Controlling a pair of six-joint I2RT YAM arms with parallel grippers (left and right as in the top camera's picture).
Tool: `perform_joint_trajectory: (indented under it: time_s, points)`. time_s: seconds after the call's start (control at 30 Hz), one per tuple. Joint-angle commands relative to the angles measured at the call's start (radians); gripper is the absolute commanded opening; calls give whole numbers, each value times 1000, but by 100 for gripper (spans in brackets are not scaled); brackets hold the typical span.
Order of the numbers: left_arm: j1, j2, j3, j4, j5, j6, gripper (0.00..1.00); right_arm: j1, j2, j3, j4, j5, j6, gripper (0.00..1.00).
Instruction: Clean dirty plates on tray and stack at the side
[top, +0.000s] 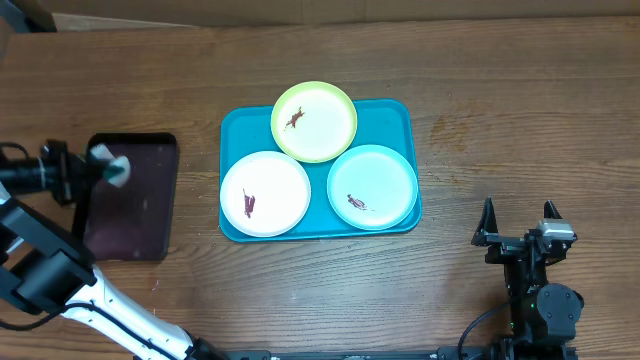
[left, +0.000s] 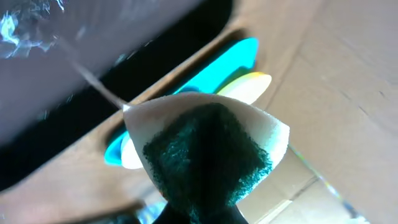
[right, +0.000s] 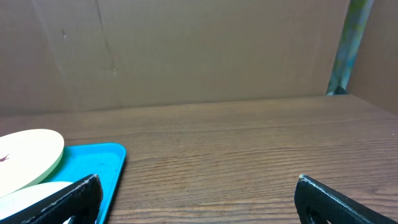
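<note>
Turquoise tray (top: 395, 115) mid-table holds three plates: yellow-green plate (top: 314, 121) overhanging the far rim, white plate (top: 265, 193), light blue plate (top: 372, 186). Each has one dark smear, too small to make out. The left wrist view is blurred and shows one white-and-green sponge (left: 205, 155) in the lower middle, with the fingers hidden. Overhead, the left gripper (top: 98, 166) pinches that sponge over the one black tray (top: 130, 215). The right gripper (top: 519, 207) is spread wide and empty, well apart from the tray. The right wrist view cuts the plates off at its left edge. Bare wooden table (top: 500, 100) lies to the right of the tray.
</note>
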Motion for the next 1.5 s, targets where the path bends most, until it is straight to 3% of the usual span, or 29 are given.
perform_joint_trajectory:
  time_s: [0.0,0.2,0.4,0.57,0.67,0.8,1.07,1.2,1.47]
  points:
    - [10,-86,127,-5,-10,72,4,-5,-12,-11,7,-1,-7,100]
    - [-18,-166,258,10,-293,52,4,-5,-12,-11,6,-1,-7,100]
    - [-98,-153,204,69,-769,-225,4,-5,-12,-11,6,-1,-7,100]
    - [-201,-114,70,165,-798,-224,4,-5,-12,-11,7,-1,-7,100]
    - [-254,-114,52,210,-906,-225,4,-5,-12,-11,6,-1,-7,100]
    - [-300,-116,141,177,-1088,-304,4,-5,-12,-11,7,-1,-7,100]
    - [-389,-116,379,91,-1262,-320,4,-5,-12,-11,6,-1,-7,100]
    - [-437,-117,409,86,-1321,-325,4,-5,-12,-11,7,-1,-7,100]
    - [-511,-116,303,37,-1593,-541,4,-5,-12,-11,7,-1,-7,100]
